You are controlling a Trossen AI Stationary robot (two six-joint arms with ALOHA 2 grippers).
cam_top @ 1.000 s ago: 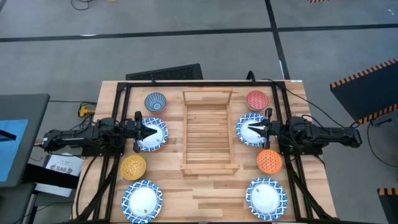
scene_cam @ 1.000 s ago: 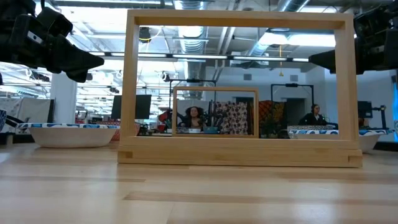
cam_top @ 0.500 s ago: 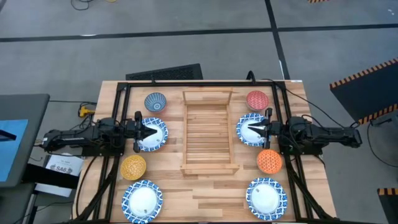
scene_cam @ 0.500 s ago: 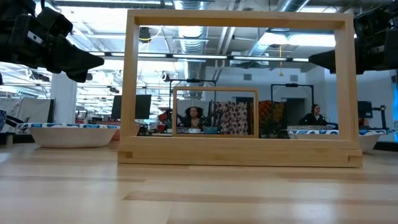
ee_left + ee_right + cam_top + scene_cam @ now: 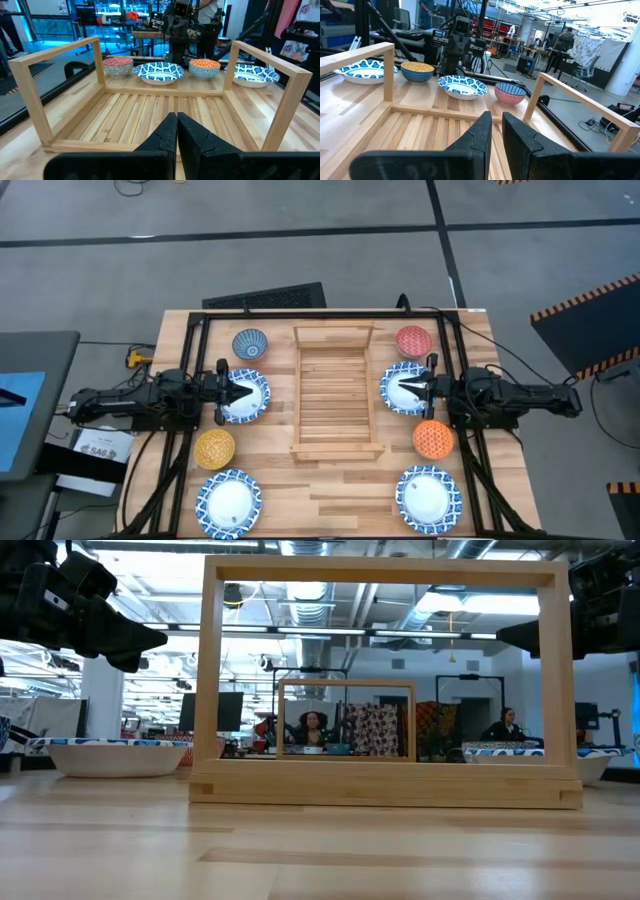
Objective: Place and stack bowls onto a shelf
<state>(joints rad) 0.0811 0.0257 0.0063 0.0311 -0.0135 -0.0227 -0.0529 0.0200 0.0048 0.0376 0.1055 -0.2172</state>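
Observation:
The light-wood slatted shelf [image 5: 338, 392] lies lengthwise in the middle of the table with nothing on it. Four bowls rest on the table at its left: a deep blue one [image 5: 250, 343], a wide patterned one [image 5: 258, 402], a yellow one [image 5: 214, 448] and another wide one [image 5: 229, 502]. At its right sit a red one [image 5: 413, 340], a wide one [image 5: 400, 402], an orange one [image 5: 433, 438] and a wide one [image 5: 428, 494]. My left gripper [image 5: 255, 391] hovers level over the left wide bowl, shut, pointing at the shelf. My right gripper [image 5: 392, 387] hovers over the right wide bowl, a narrow gap between its fingers [image 5: 481, 131], nothing in it.
A black metal frame [image 5: 320, 314] runs round the table's far and side edges. Bare plank tabletop [image 5: 330, 490] lies between the two nearest wide bowls. The shelf's raised end frame [image 5: 385, 580] stands tall in the low view. People sit in the room beyond the table.

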